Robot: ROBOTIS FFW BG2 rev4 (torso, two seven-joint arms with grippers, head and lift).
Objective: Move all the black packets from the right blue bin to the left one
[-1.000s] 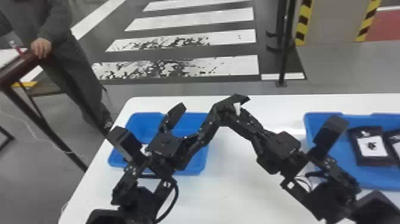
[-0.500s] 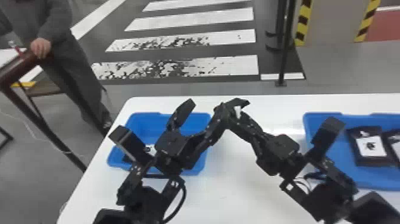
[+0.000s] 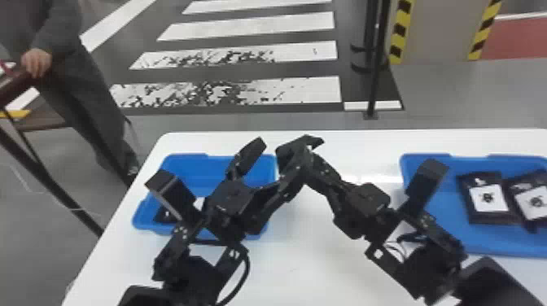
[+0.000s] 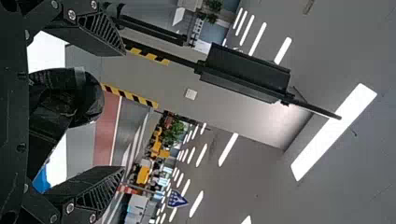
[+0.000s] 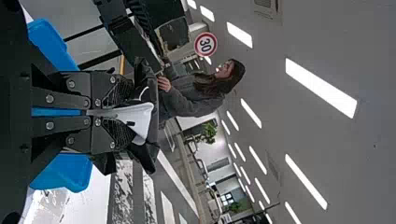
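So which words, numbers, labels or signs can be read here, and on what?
"30": round red-rimmed sign, right wrist view.
Blue sign, left wrist view: no readable text.
Labels on the packets in the right bin: too small to read.
Label on the packet in the right gripper: no readable text.

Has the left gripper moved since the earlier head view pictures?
Yes. Judged against the left blue bin, the left gripper has shifted a little toward the robot's right, nearer the bin's right-hand rim.
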